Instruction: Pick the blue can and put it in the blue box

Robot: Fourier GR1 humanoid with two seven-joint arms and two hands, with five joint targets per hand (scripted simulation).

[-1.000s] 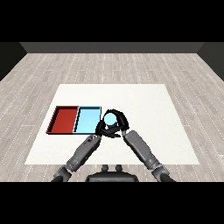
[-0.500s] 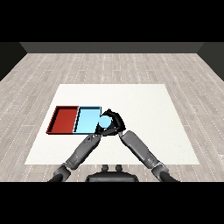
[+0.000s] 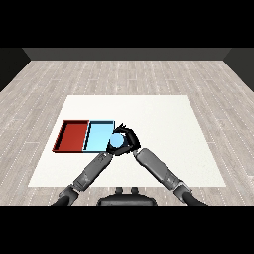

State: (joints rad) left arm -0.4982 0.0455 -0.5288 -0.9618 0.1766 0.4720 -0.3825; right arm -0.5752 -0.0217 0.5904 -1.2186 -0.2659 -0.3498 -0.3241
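- My right hand (image 3: 128, 139) has carried the blue can (image 3: 115, 142) left since a second ago; fingers curled round it, now at the blue tray's (image 3: 98, 136) right edge.
- Left hand (image 3: 112, 149) is mostly hidden under the can, can't tell its fingers.
- Red tray (image 3: 72, 135) sits touching the blue one on the white desk (image 3: 168, 124).

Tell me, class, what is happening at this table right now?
A robot is carrying a blue can in its right hand, whose fingers curl round it. The can is at the right edge of the light blue tray, not yet set down inside. A red tray lies beside it on the left. The left hand is hidden behind the can and the right hand, so its fingers cannot be judged.
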